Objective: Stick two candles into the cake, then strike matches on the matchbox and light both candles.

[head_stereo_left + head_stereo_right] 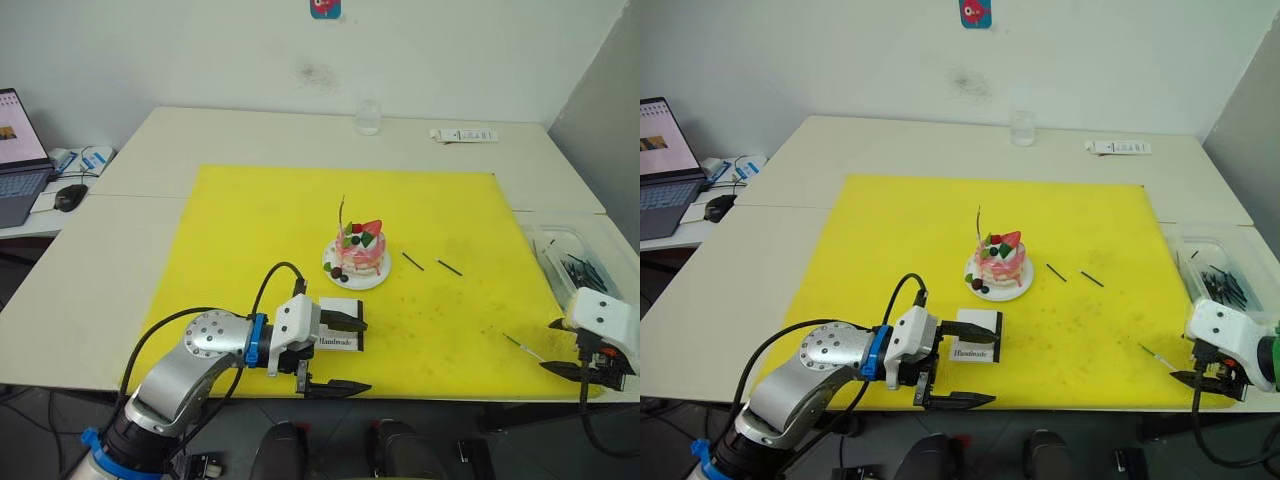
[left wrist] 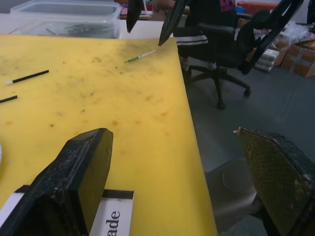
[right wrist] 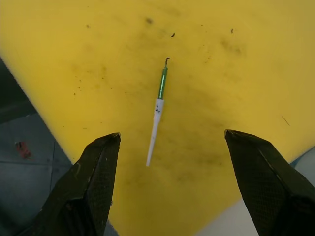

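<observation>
Both pincers stand wide with nothing between their black fingers. The left gripper (image 1: 336, 357) reaches along the near edge of the yellow foam mat (image 1: 250, 210), its forearm laid low and level; one finger lies over the flat white matchbox (image 1: 341, 339), the other hangs past the mat's near edge. The box sits just in front of the cake, and "Handmade" reads in black on its side.

The right gripper (image 1: 562, 347) hovers at the mat's near right corner, fingers pointing down over one thin candle (image 3: 157, 110), white with a green end and a dark wick, which lies flat on the yellow between the spread fingers without touching either.

The small round pink cake (image 1: 358, 256), topped with a red strawberry, green leaves and dark berries, sits on its little white plate near the mat's middle. One slender candle (image 1: 341, 215) stands upright in its left side. Two short dark matches (image 1: 413, 261) (image 1: 449, 268) lie side by side on the mat just right of the cake.

A clear plastic box (image 1: 560, 245) holding many dark sticks rests on the desk beyond the mat's right edge. At the desk's far edge stand a clear glass (image 1: 368, 117) and a flat white strip (image 1: 464, 135) whose marks I cannot read. A laptop (image 1: 20, 160) and a black mouse (image 1: 70, 196) are on the left side table.
</observation>
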Controlling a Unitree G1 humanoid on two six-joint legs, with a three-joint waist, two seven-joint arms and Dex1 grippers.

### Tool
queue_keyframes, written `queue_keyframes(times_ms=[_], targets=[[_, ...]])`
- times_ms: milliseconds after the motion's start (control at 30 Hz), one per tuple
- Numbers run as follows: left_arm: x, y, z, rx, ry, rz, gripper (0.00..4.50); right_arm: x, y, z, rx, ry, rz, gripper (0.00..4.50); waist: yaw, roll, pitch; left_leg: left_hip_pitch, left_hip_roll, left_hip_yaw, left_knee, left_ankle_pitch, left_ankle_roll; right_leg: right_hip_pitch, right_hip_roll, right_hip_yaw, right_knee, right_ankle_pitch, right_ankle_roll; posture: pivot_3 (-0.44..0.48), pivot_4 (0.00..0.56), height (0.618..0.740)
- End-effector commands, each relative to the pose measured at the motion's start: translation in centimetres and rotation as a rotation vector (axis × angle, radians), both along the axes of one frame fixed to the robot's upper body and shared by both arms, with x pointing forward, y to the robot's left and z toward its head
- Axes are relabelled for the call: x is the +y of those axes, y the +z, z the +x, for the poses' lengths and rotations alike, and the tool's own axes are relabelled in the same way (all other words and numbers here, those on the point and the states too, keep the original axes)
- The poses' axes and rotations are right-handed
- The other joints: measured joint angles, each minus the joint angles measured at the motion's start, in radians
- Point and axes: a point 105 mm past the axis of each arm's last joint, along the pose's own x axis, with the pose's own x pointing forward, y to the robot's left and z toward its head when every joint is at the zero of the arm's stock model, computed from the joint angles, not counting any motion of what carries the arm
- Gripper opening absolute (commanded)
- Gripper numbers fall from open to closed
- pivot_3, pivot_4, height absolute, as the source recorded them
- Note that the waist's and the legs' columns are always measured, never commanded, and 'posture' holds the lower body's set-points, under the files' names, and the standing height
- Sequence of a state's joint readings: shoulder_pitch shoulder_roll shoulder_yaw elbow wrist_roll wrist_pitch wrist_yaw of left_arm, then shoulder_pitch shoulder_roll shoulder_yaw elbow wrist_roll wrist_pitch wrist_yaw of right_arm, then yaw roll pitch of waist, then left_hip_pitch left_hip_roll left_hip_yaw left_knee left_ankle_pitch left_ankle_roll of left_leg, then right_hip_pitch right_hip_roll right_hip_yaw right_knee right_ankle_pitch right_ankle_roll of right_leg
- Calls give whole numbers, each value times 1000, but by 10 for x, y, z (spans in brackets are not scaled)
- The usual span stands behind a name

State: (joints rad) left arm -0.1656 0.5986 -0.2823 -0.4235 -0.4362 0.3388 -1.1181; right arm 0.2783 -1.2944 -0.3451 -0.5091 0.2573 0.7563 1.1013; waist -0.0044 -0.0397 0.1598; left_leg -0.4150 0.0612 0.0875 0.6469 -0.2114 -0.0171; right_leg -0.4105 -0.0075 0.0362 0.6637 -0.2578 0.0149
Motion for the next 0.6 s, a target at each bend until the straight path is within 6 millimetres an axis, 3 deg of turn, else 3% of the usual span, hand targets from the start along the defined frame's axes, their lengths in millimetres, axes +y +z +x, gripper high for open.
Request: queue_keyframes(times_ms=[33, 333, 600], targets=[[-8, 5, -5, -42, -28, -15, 4500, 8, 4, 5, 31, -35, -40, 3522, 0, 0, 0, 0, 0, 0, 0, 0, 0, 0, 0, 0, 0, 0, 0, 0, 150, 727], [-16, 7, -6, -46, -17, -45, 4500, 7, -10, 20, 94, -41, -83, 3522, 1, 0, 0, -2, 0, 0, -1, 0, 0, -2, 0, 0, -1, -1, -1, 0, 150, 727], [-21, 22, -13, -11, -73, -81, 4500, 10, -20, 18, 153, -24, -75, 3522, 0, 0, 0, -2, 0, 1, -1, 0, 0, -2, 0, 0, 0, 0, 0, 0, 150, 727]])
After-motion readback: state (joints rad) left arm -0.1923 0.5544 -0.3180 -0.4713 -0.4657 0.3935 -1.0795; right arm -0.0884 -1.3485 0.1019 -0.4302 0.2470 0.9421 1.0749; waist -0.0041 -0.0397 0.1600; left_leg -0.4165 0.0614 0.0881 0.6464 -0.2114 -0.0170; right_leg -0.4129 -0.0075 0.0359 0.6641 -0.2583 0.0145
